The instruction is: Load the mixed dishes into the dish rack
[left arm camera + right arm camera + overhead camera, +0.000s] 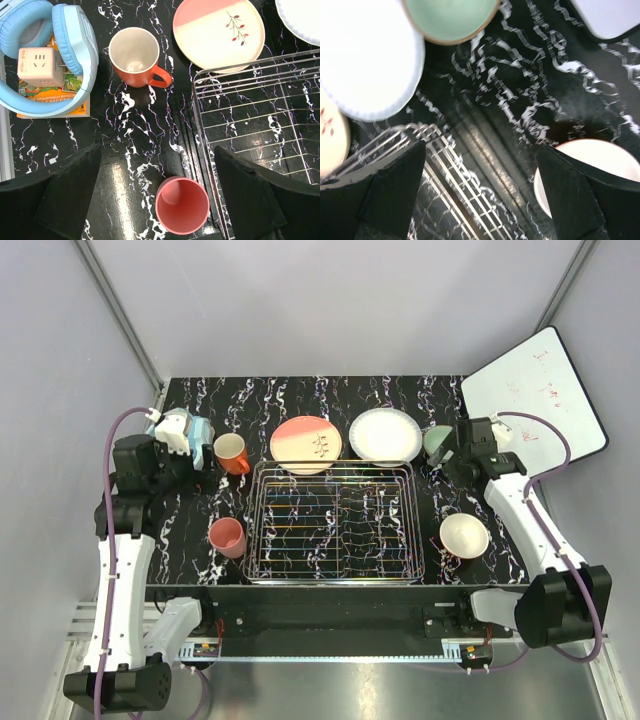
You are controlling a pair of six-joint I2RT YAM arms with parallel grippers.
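Nearest for loading: pink cup [182,205], upright and mouth-up on the surface [140,130], close beneath the released, empty left hand [156,150], slightly toward its right finger. Round, so no long axis to line up. Dish rack [260,115] immediately right of that hand, nothing in it yet. Farther ahead, orange-red mug [135,57]. Right hand [481,147] also released and empty, white-and-orange bowl [600,165] beside its right finger.
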